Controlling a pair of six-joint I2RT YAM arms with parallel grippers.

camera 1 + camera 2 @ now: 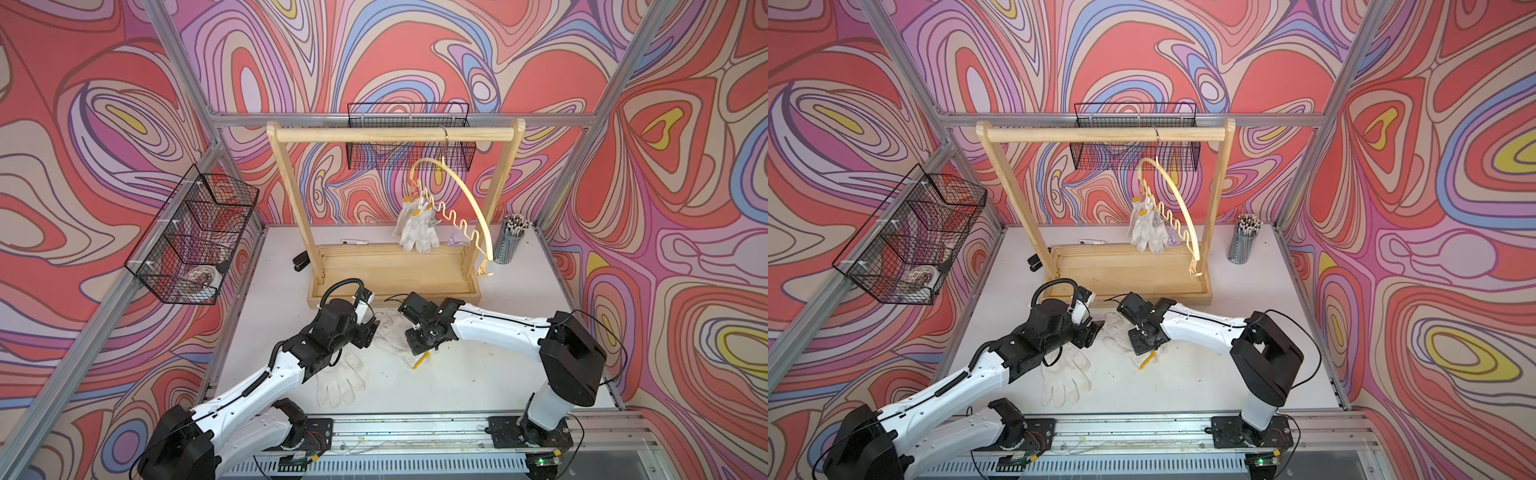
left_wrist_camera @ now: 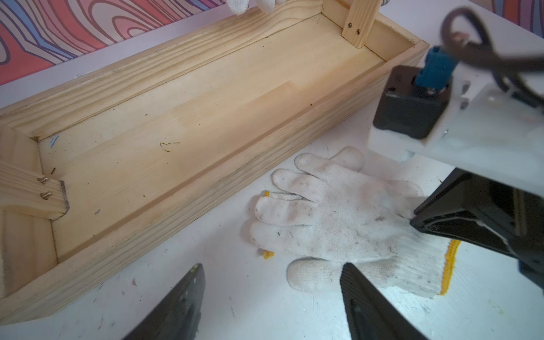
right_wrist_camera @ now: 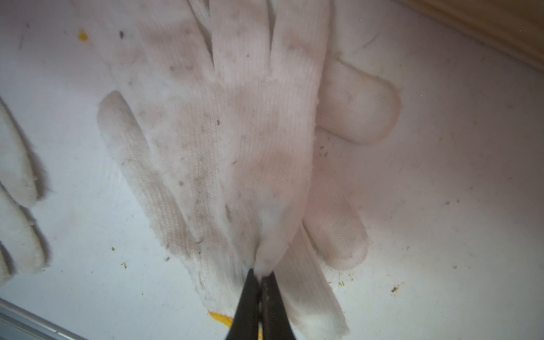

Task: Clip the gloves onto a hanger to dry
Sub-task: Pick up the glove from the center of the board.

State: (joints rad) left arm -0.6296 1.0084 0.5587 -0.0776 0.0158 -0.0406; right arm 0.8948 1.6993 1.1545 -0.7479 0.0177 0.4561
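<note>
A: How far along are we?
B: Partway, we judge: the hanger on the far wooden rail carries clipped gloves, yet others lie on the table. Our right gripper pinches the middle glove near its cuff; our left gripper gapes, empty, beside it
A: The room?
B: Swirled walls, wire baskets, the table white and scuffed

Pale yellow arched hanger hooked on the wooden rack rail, steeply tilted, with white hung gloves clipped at its high end. Two soiled, yellow-cuffed gloves lie stacked just in front of the rack base, top glove pinched near the cuff by the right gripper. A lone glove lies flat farther in front of the rack.
</note>
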